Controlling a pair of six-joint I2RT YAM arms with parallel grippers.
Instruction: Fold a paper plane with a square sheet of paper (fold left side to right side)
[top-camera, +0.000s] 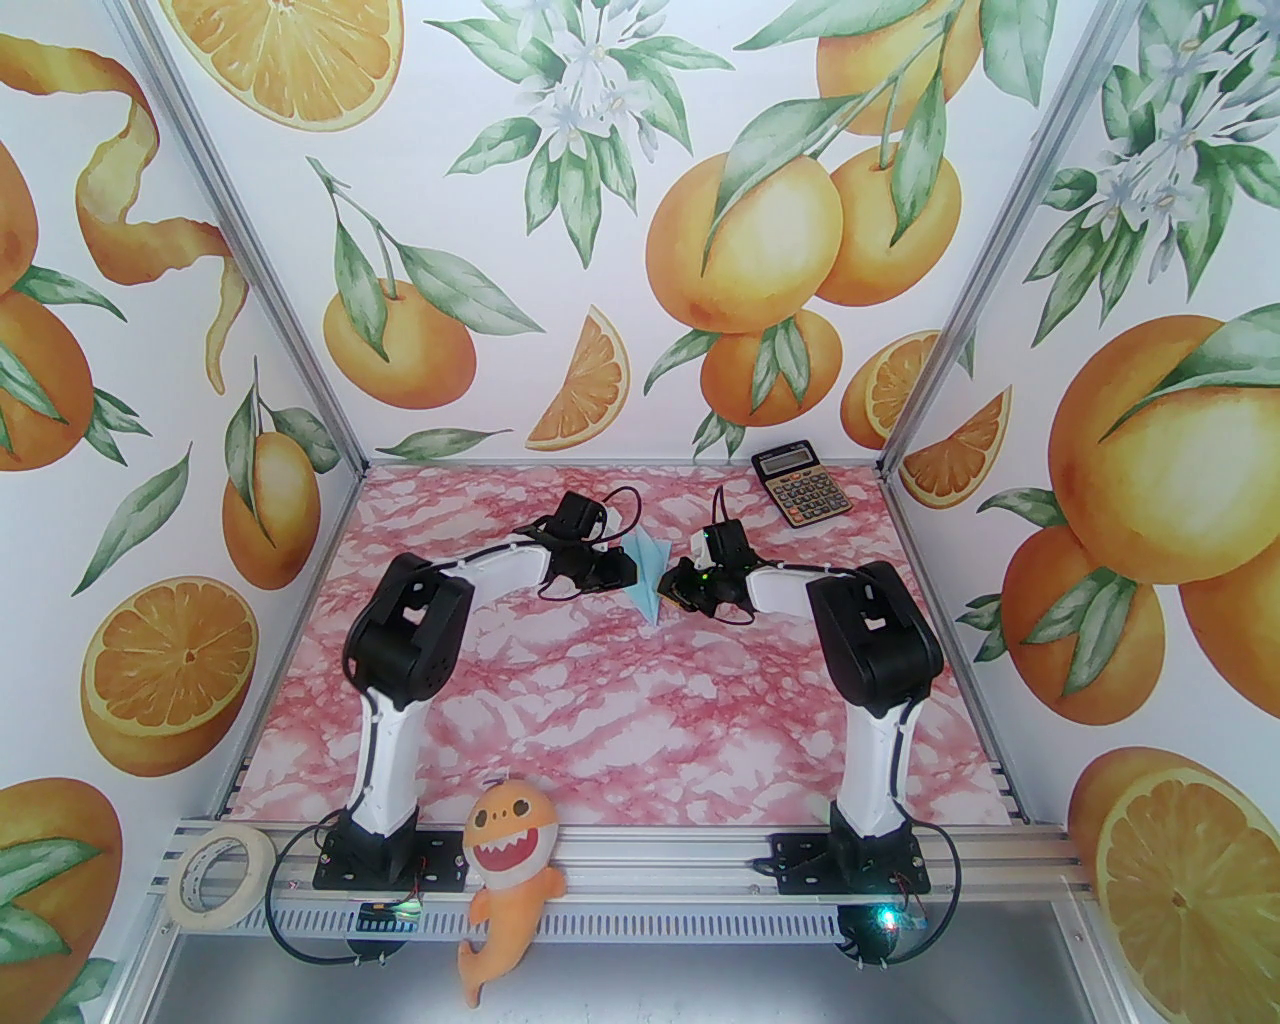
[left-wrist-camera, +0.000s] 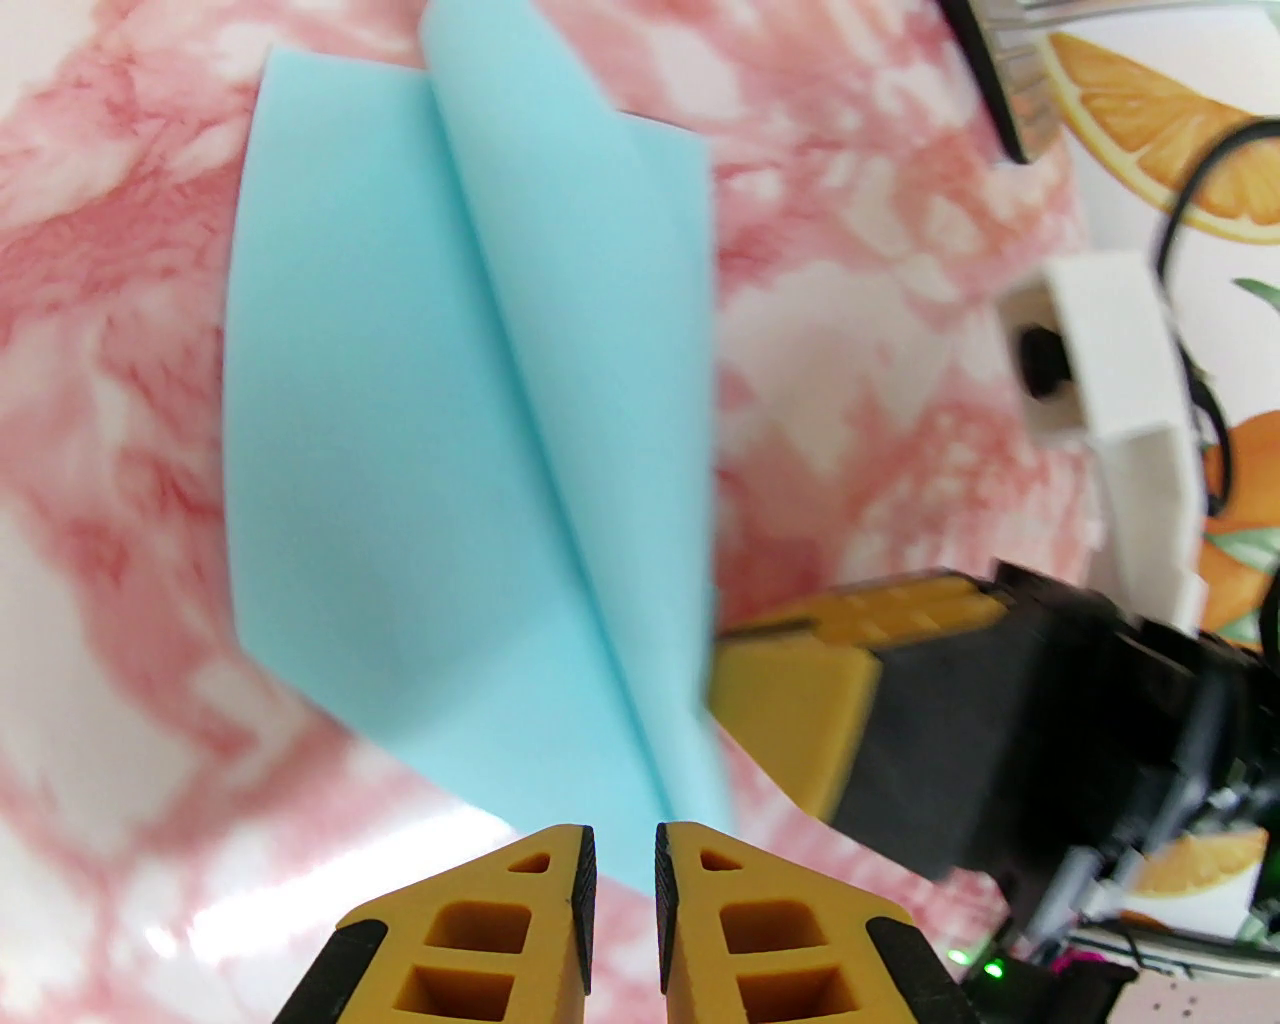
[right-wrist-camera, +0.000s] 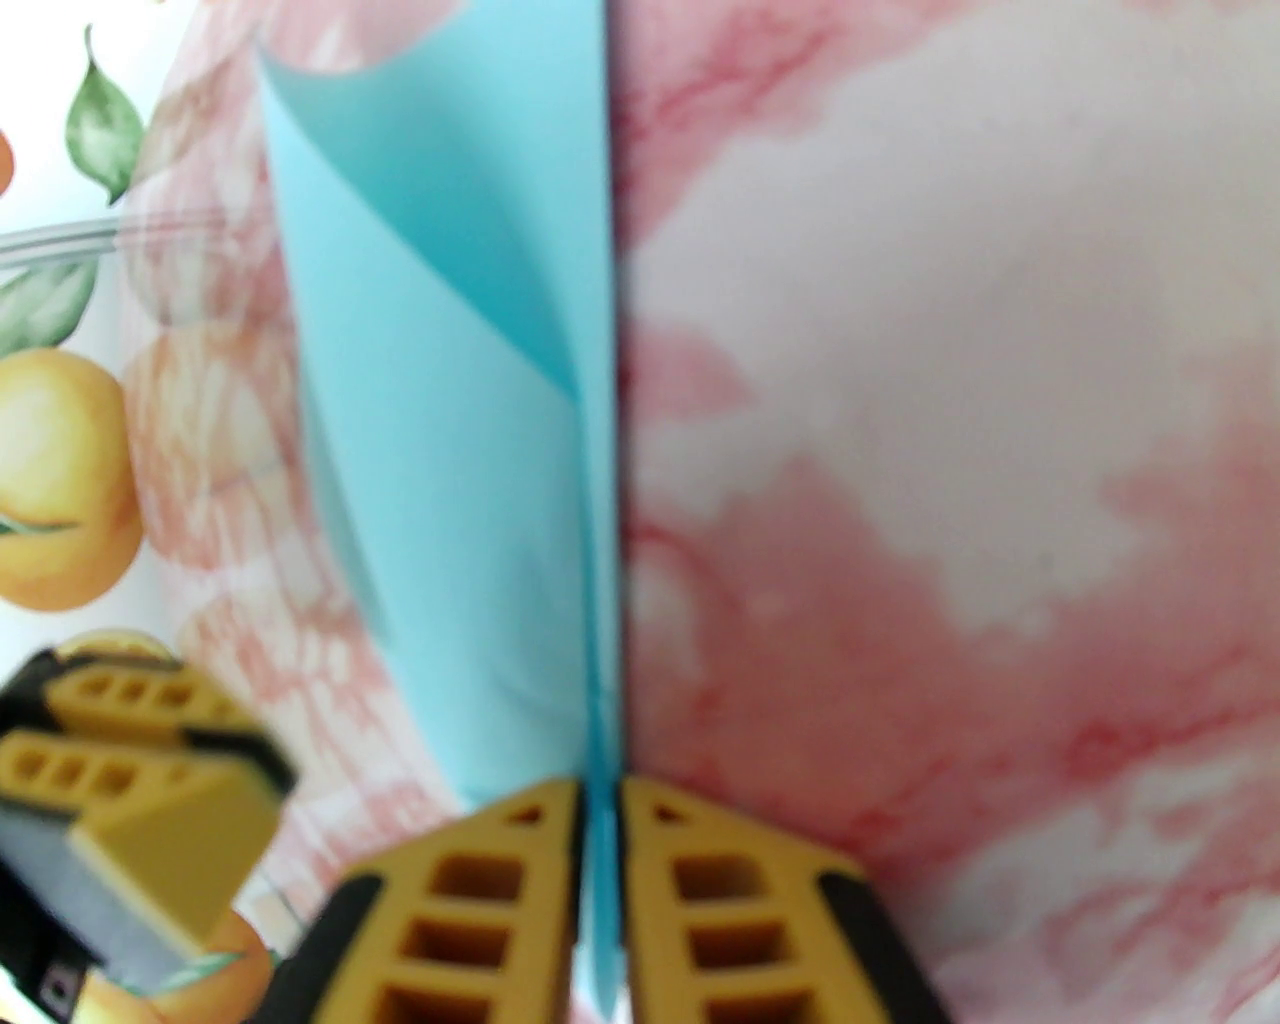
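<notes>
Orange-print walls (top-camera: 620, 330) enclose pink marbled table (top-camera: 600, 710); paper plane (top-camera: 648, 582) mid-table.

The paper plane (top-camera: 648, 580) is a slim pale light-blue dart with a centre crease, wings slightly lifted. It sits in the far half of the worktop (top-camera: 600, 720), midway between the side edges, nose toward the near edge, pinched by the right tool (right-wrist-camera: 598, 792).

Left arm (top-camera: 392, 740) and right arm (top-camera: 870, 750) — white shells, black joints.
Black cables loop at the wrists; yellow cut-out fingers (left-wrist-camera: 530, 885), black-edged; black base plates.
</notes>
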